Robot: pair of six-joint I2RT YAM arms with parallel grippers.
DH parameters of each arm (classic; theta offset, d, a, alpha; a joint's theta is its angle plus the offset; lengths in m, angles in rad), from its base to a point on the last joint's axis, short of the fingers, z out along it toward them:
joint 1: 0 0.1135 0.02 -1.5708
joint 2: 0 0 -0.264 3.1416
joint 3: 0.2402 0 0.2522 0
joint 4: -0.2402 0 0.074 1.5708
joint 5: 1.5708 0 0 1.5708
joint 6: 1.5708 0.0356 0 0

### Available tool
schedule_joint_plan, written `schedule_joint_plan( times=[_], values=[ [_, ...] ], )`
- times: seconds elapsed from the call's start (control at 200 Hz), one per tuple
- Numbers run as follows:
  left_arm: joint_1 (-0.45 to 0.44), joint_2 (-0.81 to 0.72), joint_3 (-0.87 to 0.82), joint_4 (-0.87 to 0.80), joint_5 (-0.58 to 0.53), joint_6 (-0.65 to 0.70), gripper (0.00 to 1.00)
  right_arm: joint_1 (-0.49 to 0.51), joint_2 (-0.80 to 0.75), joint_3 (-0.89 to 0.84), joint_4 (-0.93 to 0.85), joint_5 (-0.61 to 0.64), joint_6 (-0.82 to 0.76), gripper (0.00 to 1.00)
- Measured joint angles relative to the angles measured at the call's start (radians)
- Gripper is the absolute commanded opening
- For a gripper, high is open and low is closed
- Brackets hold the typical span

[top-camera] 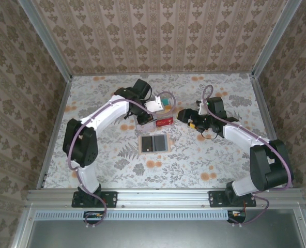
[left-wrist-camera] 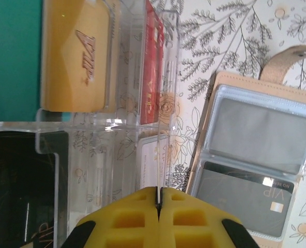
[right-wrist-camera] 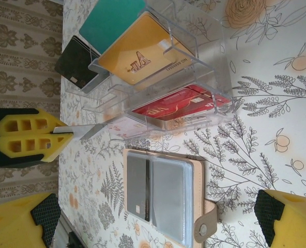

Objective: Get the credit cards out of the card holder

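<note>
Left claw (left-wrist-camera: 159,219): its yellow fingers are pressing together on a thin card (left-wrist-camera: 157,192), which is showing edge-on.
Thin card: it is pointing away from the claw into a slot of the clear tray (left-wrist-camera: 117,129); I cannot tell whether it is touching the slot wall.
Tray: it is holding an orange card (left-wrist-camera: 75,57), a red card (left-wrist-camera: 150,67), a teal card (left-wrist-camera: 13,57) and a black card (left-wrist-camera: 18,181) in its slots.
Card holder (left-wrist-camera: 256,155): it is lying open and flat on the flowered table (top-camera: 215,155), just near of the tray, between the two arms.
Dark card (left-wrist-camera: 243,199): it is sitting in what looks like the holder's left pocket, long axis running near to far; the right pocket is looking empty.
Right claw (right-wrist-camera: 155,213): it is hanging with its fingers wide apart, gripping nothing, right of the tray.
Coming move: the dark card is lying near and left of the right claw. That arm is free, while the left one is busy over the tray, so the right arm seems better placed.
</note>
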Motion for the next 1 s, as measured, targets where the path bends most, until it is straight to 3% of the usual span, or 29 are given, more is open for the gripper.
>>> schedule_joint_plan(
  times=[1.0],
  values=[
    [0.0, 0.144, 0.058, -0.092, -0.068, 0.112, 0.0, 0.0, 0.0, 0.0, -0.032, -0.003, 0.002, 1.0]
  ],
)
